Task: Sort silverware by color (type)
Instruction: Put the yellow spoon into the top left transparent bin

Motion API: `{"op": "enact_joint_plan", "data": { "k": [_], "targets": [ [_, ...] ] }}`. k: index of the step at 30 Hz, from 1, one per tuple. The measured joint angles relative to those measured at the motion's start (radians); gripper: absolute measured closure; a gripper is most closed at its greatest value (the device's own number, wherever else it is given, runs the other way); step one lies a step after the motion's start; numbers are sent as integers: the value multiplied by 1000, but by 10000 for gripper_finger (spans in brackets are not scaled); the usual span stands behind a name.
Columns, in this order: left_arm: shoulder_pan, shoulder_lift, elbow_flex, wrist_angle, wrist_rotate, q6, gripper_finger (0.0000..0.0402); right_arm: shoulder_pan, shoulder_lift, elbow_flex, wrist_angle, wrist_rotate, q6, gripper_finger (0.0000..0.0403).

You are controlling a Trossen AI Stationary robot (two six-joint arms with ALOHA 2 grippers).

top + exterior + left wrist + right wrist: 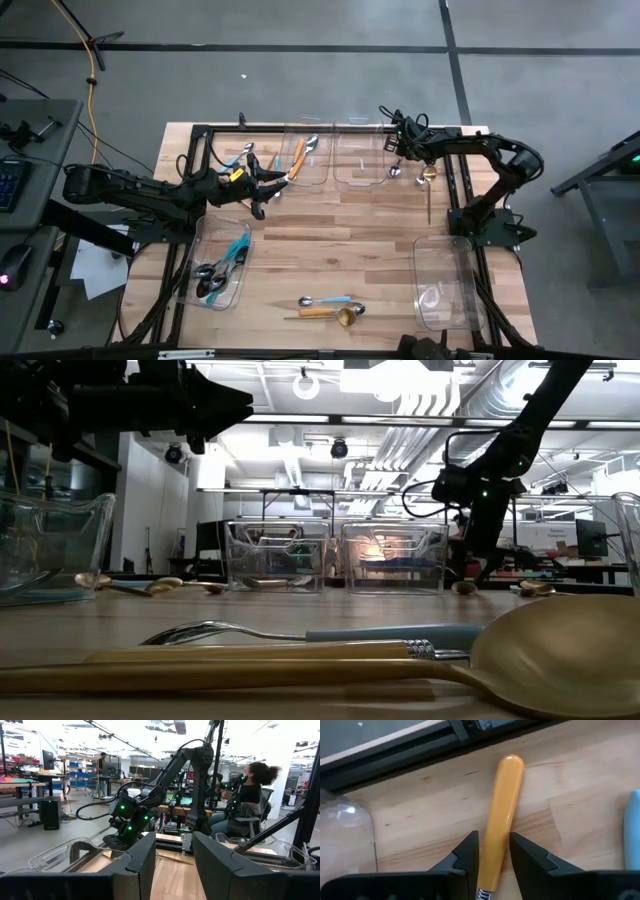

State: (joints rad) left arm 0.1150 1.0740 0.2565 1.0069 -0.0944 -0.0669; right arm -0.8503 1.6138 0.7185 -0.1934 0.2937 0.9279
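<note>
Wooden butcher-block table (330, 250) on a grey shop floor, with clear bins at its far edge and near corners.

Right gripper (493, 851) sits low at the far right of the table, beside the far-right bin (360, 160). Its fingers straddle an orange-handled utensil (502, 815) lying flat on the wood, narrow gap, pads at the handle's sides. Judged: a pinch across the handle's width, mid-shaft, for a balanced lift. Cannot tell if the grip is firm.

Left gripper (173, 865) hovers over the far-left area, jaws parted and empty.

Near-left bin (222, 265) holds blue-handled pieces. Gold spoon (335, 314) and light-blue-handled spoon (325, 301) lie unsorted at the near edge.
</note>
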Motion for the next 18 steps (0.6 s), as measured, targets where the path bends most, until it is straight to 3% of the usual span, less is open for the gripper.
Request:
{"op": "enact_joint_plan", "data": {
  "k": [18],
  "targets": [
    [0,0,0,0,0,0,282,-6,-23,0,-68,-79,-64,311]
  ]
}}
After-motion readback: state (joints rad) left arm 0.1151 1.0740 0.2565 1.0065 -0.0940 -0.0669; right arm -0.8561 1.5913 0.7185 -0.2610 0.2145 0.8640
